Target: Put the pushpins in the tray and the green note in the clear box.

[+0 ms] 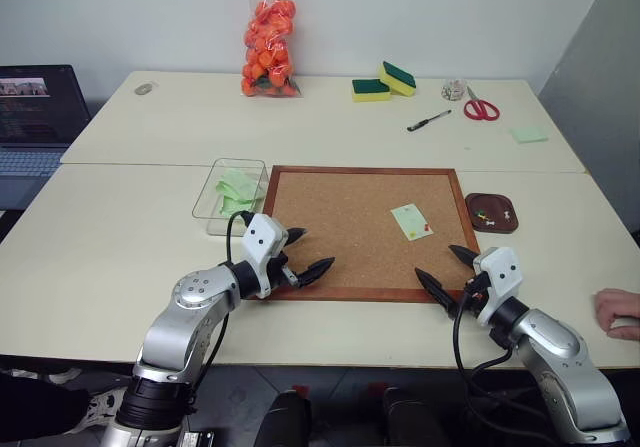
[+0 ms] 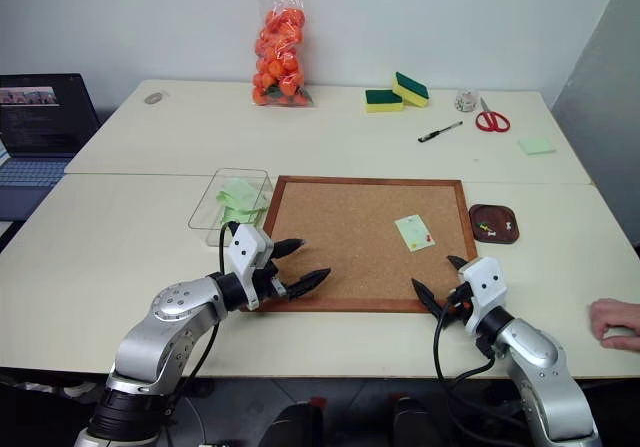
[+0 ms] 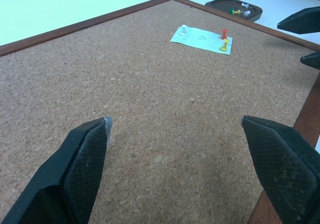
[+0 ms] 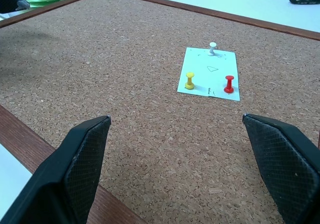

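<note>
Two hands, both empty with fingers spread wide. Left hand [image 1: 305, 252] hovers over the corkboard's [image 1: 340, 217] near left corner; right hand [image 1: 448, 272] hovers at the board's near right corner, just off its wooden frame.

Outward from the right hand: green note [image 4: 210, 73] lies flat on the cork toward the board's right edge, pinned by three pushpins: white pin [image 4: 212, 48] at its far edge, yellow pin [image 4: 190, 80] and red pin [image 4: 229, 83] at its near corners. All three stand upright, heads clear of each other but close.

Past the board's right edge, on the desk [image 1: 110, 237], sits the tray [image 1: 491, 213], already holding a few pins. Off the board's far left corner, the clear box [image 1: 215, 192] holds other green slips. A person's hand [image 1: 618, 313] rests at the desk's near right edge.

Risks, as judged:
- Pins are tiny against these broad fingers; a pinch may slip off a head or catch two at once.
- Pulling a pin at an angle could tear or drag the note.
- A freed pin could drop and roll off the cork.
- Lifting the note before all three pins are out would rip it.
- Thin, flat paper on cork gives no edge to grab.
</note>
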Controlling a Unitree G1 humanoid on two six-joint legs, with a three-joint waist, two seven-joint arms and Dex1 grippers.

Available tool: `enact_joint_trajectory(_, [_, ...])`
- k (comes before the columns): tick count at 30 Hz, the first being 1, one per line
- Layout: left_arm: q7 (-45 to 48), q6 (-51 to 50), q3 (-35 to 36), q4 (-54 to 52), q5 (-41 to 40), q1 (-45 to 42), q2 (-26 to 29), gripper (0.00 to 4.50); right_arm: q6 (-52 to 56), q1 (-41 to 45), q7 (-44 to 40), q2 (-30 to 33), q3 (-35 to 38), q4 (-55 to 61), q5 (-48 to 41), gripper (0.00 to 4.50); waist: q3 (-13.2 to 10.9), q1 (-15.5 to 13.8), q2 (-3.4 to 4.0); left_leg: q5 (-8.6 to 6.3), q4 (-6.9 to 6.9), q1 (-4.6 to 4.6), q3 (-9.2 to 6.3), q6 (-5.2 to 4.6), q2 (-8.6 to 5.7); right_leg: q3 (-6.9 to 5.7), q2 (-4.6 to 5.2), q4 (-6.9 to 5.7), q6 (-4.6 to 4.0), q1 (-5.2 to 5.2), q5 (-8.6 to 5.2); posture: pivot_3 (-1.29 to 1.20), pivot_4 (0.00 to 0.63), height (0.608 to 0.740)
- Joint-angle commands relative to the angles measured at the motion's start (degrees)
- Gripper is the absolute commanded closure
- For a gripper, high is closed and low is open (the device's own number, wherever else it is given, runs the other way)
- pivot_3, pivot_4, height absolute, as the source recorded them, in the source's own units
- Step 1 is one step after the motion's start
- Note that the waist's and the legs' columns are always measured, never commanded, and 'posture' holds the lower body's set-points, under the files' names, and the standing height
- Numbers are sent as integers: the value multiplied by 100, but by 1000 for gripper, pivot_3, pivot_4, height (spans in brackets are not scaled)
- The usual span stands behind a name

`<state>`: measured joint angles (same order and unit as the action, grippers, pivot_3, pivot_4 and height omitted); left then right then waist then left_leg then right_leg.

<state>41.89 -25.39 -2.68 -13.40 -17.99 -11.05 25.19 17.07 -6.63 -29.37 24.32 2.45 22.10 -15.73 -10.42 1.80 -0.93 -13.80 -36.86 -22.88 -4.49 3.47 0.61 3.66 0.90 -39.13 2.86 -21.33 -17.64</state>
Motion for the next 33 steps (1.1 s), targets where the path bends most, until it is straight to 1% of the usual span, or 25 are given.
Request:
enact_joint_trajectory(1, [28,209,59,-79,-80,-92,-22,115,-87,60,26,19,97,164,-5,6,0,0,0,0,0,0,0,0,0,0,0,0,0,0,0,0,150,740])
enact_joint_trajectory(6, [23,224,16,-34,5,-123,36,115,-98,71,18,25,101,149,-2,6,0,0,0,0,0,0,0,0,0,0,0,0,0,0,0,0,150,740])
enact_joint_trajectory(9, [90,437,45,161,65,-293,61,115,-96,74,25,23,102,158,1,6,0,0,0,0,0,0,0,0,0,0,0,0,0,0,0,0,150,740])
enact_joint_trajectory(13, [317,643,175,529,-101,-703,63,115,-82,42,40,14,111,215,-12,6,0,-3,0,0,-1,-1,-1,0,-1,-3,0,0,0,0,0,0,150,740])
enact_joint_trajectory(19, [855,822,90,1019,-190,-1090,105,115,-21,-70,153,-39,245,374,-108,6,0,-1,0,0,1,-1,1,0,-2,-2,0,1,0,-1,0,0,150,740])
enact_joint_trajectory(24, [983,964,3,1475,-40,-1449,-7,115,-23,-163,193,-46,246,461,-85,6,0,0,0,0,0,-1,1,0,-2,-2,0,0,0,0,0,0,150,740])
enact_joint_trajectory(33, [1067,1237,-224,1906,231,-1710,-56,115,-28,-160,256,-58,175,539,-44,6,0,0,0,0,0,-2,-1,0,-3,-3,-1,0,0,-1,0,0,150,740])
